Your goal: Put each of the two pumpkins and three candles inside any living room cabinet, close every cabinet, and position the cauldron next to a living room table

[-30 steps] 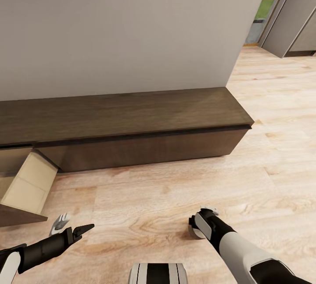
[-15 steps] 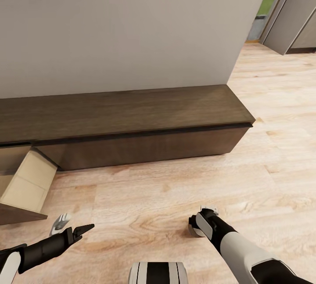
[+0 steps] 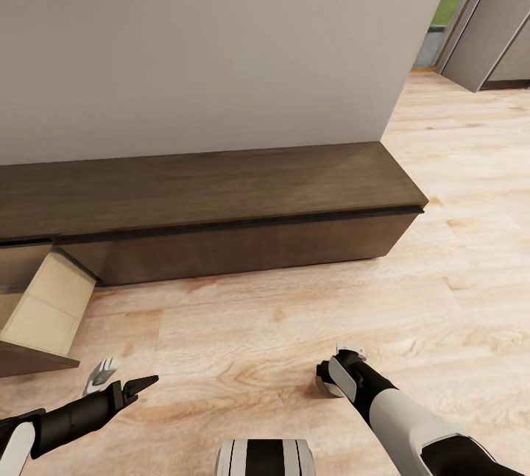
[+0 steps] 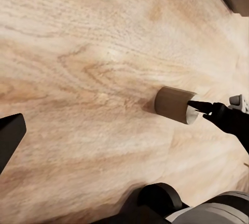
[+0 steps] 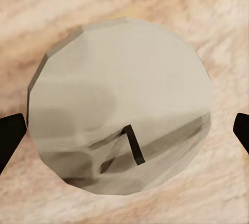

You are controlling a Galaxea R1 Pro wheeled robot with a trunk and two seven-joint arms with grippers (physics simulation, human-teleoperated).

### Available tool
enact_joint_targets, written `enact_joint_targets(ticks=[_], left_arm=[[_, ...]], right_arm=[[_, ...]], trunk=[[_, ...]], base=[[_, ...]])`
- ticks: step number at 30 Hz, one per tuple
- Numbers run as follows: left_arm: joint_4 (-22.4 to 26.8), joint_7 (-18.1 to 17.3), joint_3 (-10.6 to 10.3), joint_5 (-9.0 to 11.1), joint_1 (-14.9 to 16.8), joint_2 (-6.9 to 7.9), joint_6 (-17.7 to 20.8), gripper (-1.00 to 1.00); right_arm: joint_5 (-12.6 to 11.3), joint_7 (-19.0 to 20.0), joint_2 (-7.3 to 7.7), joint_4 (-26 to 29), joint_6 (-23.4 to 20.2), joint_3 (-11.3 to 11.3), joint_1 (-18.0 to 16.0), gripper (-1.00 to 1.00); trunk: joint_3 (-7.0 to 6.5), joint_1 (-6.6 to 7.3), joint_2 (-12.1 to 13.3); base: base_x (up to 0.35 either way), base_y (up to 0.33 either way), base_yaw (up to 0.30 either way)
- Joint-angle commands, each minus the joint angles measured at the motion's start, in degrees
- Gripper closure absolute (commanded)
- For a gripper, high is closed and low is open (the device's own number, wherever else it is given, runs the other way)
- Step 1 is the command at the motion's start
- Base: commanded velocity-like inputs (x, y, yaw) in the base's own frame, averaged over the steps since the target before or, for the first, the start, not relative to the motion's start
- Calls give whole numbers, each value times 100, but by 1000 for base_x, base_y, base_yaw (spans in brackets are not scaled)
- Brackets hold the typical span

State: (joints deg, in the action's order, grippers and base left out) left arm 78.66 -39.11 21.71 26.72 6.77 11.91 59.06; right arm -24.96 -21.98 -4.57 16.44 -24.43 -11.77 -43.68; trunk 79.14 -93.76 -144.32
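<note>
Cabinet (image 3: 221, 211) runs long and low against the grey wall (image 3: 206, 49) in the head view, dark brown, with one drawer (image 3: 44, 307) pulled out at its left end, its pale beige inside showing. Light wooden floor (image 3: 294, 314) lies in front of it. The left claw (image 3: 118, 380) hangs low above the floor at the lower left, its fingers spread apart and holding nothing. The right claw (image 3: 337, 373) points straight down at the floor right of centre; a small pale object shows just under it, but this view does not let me tell how wide the claw stands.

From the left wrist, a short beige candle (image 4: 176, 105) stands on the floor, and the right claw's dark fingertip (image 4: 199, 106) touches or nearly touches its rim; I cannot tell which. A dark fingertip of the left claw shows at the picture's edge, well apart from the candle.

From the right wrist, the candle (image 5: 122, 112) is seen from directly above, round and pale with a short black wick. The right claw (image 5: 124, 133) stands wide open around it, one dark fingertip (image 5: 10, 133) on each side, neither touching the wax.
</note>
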Motion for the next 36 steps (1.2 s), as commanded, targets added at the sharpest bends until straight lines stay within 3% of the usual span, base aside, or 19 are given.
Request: enact_joint_targets(ticks=[1, 13, 17, 36], left_arm=[[0, 0, 0, 0, 0, -2, 0, -100], [0, 3, 0, 4, 0, 0, 0, -100], [0, 10, 0, 1, 0, -4, 0, -100], [0, 5, 0, 0, 0, -4, 0, -100]], right_arm=[[0, 25, 0, 0, 0, 0, 0, -100], [3, 531, 8, 0, 7, -1, 0, -100], [1, 558, 16, 0, 10, -1, 0, -100], [-7, 495, 50, 0, 14, -1, -2, -100]], trunk=[[0, 0, 0], [0, 0, 0], [66, -8, -4], [66, -8, -4]], base=[[0, 0, 0], [0, 0, 0], [0, 0, 0], [0, 0, 0]])
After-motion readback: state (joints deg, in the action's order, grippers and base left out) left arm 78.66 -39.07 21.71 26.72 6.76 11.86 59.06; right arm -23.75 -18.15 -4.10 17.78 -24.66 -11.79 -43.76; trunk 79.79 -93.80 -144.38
